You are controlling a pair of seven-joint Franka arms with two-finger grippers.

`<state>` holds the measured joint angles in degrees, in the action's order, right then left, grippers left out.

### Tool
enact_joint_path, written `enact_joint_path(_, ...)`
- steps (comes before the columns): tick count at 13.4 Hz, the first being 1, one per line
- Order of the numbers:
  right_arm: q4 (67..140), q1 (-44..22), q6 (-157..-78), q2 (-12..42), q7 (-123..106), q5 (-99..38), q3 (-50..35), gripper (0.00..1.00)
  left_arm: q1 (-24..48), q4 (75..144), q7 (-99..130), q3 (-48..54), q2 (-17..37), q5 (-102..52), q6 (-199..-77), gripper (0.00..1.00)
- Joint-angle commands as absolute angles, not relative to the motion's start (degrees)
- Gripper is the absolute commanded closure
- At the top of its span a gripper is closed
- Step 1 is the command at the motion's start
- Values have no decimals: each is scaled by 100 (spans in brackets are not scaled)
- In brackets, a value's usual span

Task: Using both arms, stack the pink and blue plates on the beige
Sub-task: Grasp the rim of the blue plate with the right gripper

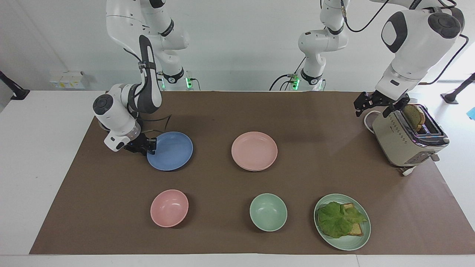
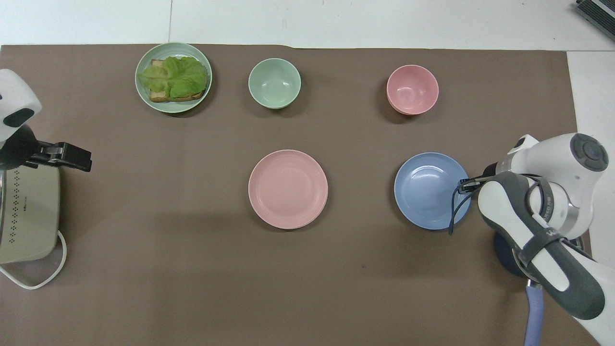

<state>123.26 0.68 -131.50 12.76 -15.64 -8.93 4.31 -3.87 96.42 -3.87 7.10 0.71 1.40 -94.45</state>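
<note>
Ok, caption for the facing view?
Right end effector at blue plate rim; pink plate waits mid-table.
</note>
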Motion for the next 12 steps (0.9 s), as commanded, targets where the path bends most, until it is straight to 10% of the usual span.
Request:
enact_joint_path(1, 12208, 88, -13087, 1353, -1415, -1037, 396, 100, -299, 9607, -448, 668, 35, 202, -9475, 0)
enact_joint_path(12, 10988, 35, -11076, 440, -1310, -1046, 299, 100, -299, 9404, -413, 703, -53, 141, -9413, 0)
